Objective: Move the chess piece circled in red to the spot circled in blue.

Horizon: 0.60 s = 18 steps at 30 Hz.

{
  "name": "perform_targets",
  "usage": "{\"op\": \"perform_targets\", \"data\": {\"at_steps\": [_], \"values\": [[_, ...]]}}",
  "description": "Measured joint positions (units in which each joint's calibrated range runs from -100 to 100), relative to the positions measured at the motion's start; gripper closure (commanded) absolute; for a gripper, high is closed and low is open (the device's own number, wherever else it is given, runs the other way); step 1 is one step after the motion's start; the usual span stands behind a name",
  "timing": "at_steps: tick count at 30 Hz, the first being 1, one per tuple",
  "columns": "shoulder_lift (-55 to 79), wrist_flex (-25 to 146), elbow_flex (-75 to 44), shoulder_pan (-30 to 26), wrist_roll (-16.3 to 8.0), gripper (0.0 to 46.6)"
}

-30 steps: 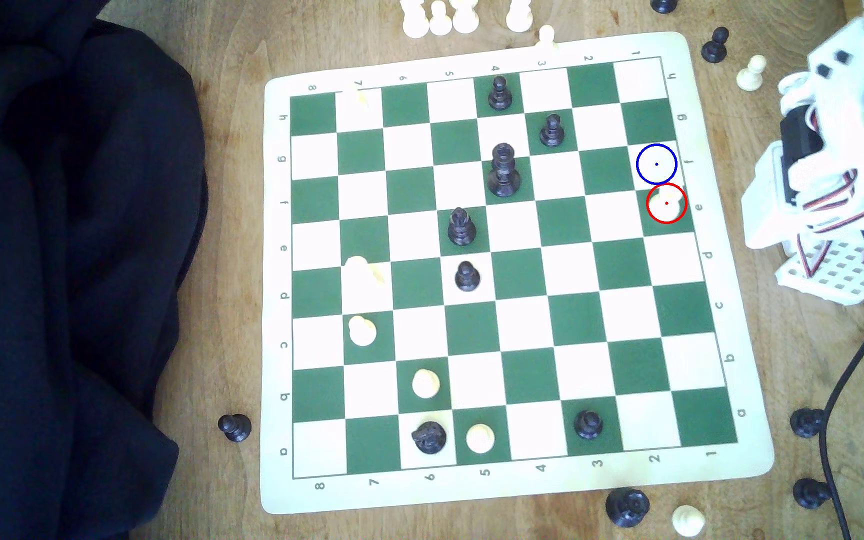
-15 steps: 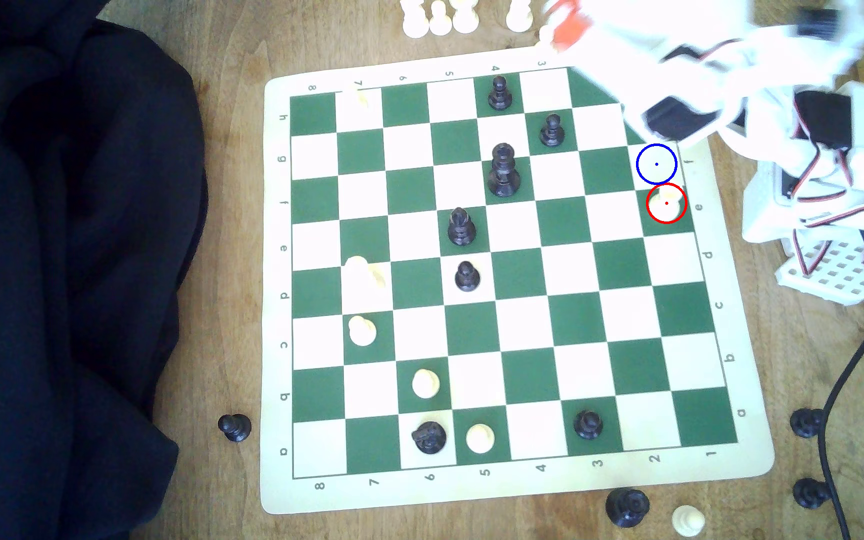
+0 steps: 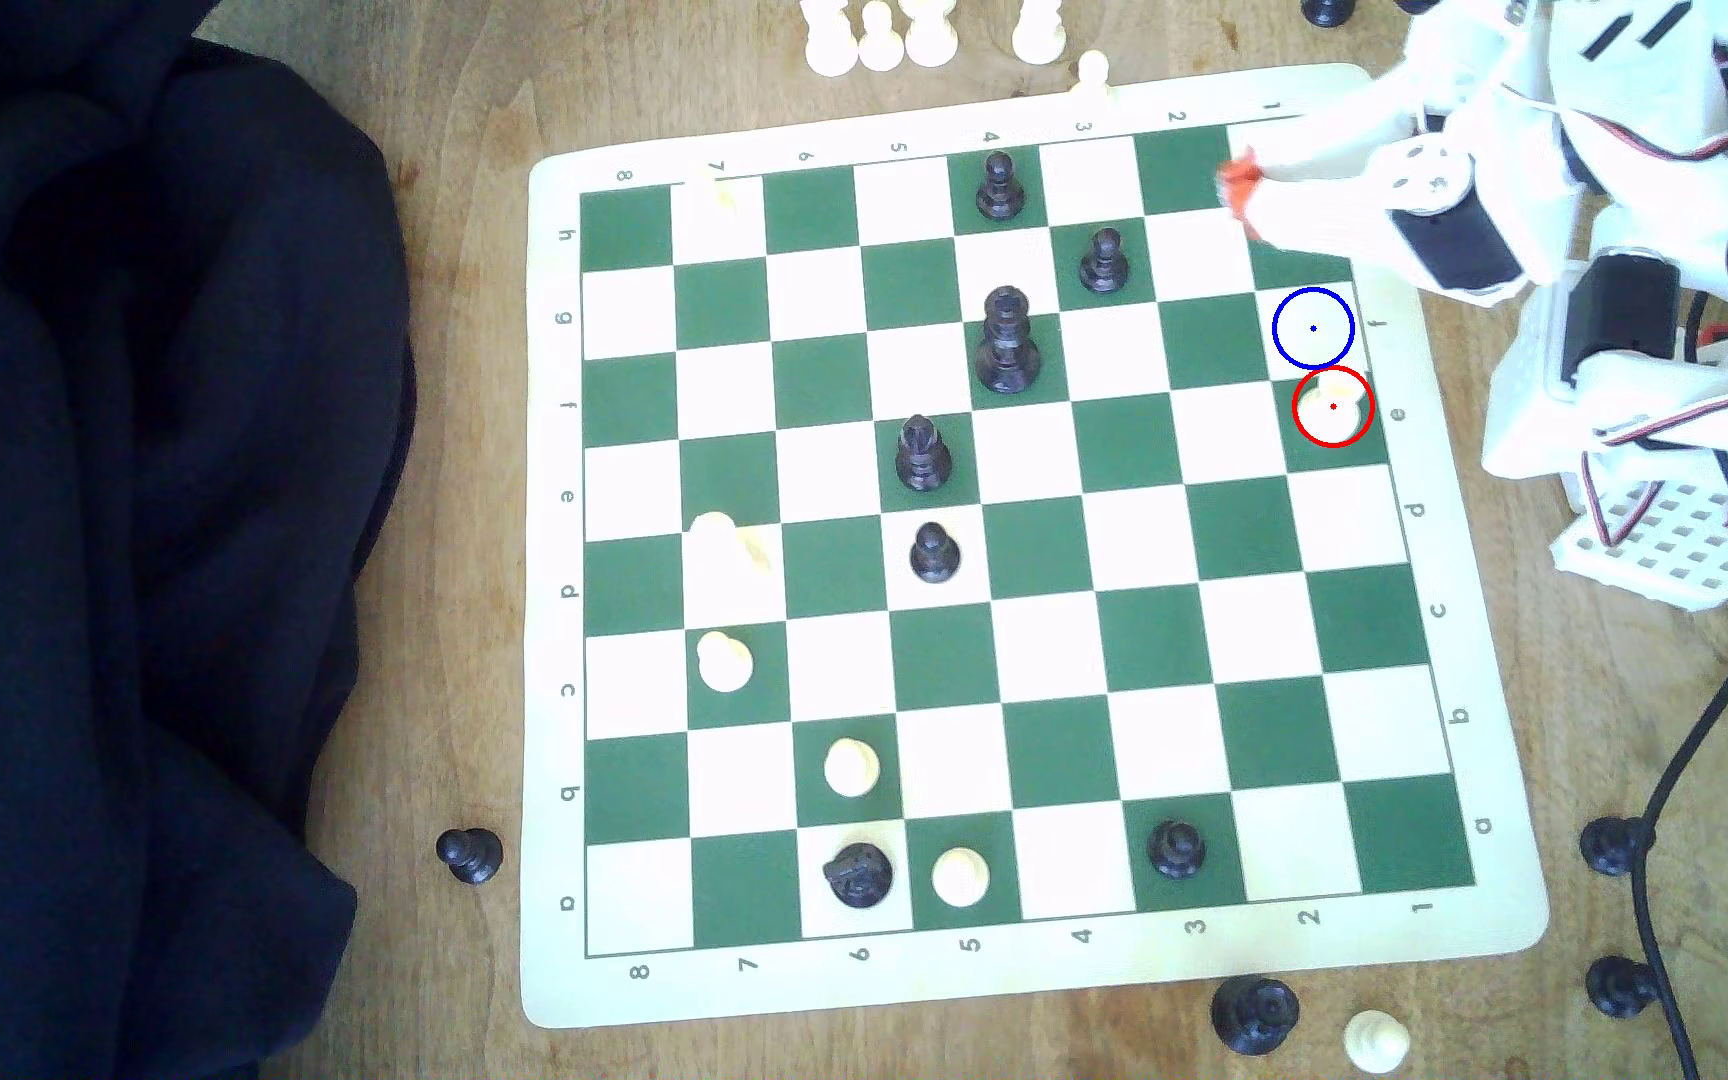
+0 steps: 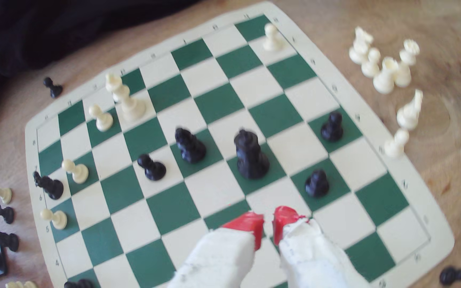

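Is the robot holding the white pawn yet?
No. The pawn stands alone in its red ring, and the gripper holds nothing.

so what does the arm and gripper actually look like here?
White printed-plastic arm with black servo blocks and red, black and white wires looped along it. The base is white with a grid of square holes, and a black cable runs off it. The gripper has white fingers tipped red.

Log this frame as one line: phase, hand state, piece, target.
phase: approach | hand: nearly shut, holds nothing, above the board's far corner | white pawn: on red-ringed green square, untouched | blue-ringed white square: vacant
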Motion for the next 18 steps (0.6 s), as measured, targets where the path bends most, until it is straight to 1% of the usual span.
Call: {"op": "perform_targets", "data": {"at_steps": [1,2,4,5,7,13,14,18], "values": [[1.34,3.98,-1.08,-0.15,-1.56,35.0],[1.84,5.34,-1.27,-0.37,-2.1,35.0],[2.76,7.97,-1.27,-0.59,-2.78,35.2],[3.44,9.08,-1.27,-0.66,-2.93,34.1],[5.78,11.63,-1.27,-0.66,-3.27,33.6],[11.73,12.43,0.63,-0.66,-3.27,31.0],[12.4,12.67,0.81,-0.74,-3.22,29.4],[13.99,13.94,2.44,-0.74,-1.81,28.1]]}}
